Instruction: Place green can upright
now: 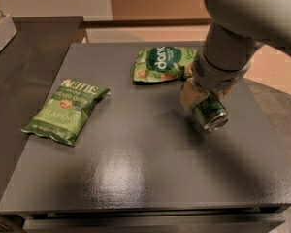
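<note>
The green can is a small dark green drink can, tilted, with a silver end facing the camera at the lower right. It is over the right half of the dark table, and seems lifted a little off the top. My gripper comes down from the big grey arm at the upper right and is shut on the can. One tan finger pad shows on the can's left side. The other is mostly hidden behind the can and wrist.
A green jalapeño chip bag lies flat at the table's left. Another green chip bag lies at the back, just left of the arm. A lower dark counter with a pale bin stands at the far left.
</note>
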Action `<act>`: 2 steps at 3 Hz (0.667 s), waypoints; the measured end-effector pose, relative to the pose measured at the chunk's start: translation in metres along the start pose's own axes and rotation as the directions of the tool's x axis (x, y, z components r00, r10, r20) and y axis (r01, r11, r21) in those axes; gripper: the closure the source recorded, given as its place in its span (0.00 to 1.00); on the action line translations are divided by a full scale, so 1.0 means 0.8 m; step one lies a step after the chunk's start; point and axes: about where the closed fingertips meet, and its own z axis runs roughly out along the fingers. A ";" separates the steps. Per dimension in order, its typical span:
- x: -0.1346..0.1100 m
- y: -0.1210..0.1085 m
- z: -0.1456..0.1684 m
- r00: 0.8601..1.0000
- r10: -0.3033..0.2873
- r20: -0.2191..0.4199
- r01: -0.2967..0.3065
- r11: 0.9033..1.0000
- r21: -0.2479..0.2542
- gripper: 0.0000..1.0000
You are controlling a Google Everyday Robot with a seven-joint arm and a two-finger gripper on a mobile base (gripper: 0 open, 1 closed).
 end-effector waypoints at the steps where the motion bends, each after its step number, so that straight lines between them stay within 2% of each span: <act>1: -0.018 0.003 -0.018 0.980 -0.138 0.146 0.141 0.990 -0.009 1.00; 2: -0.023 0.007 -0.032 0.930 -0.228 0.289 0.240 0.971 -0.007 1.00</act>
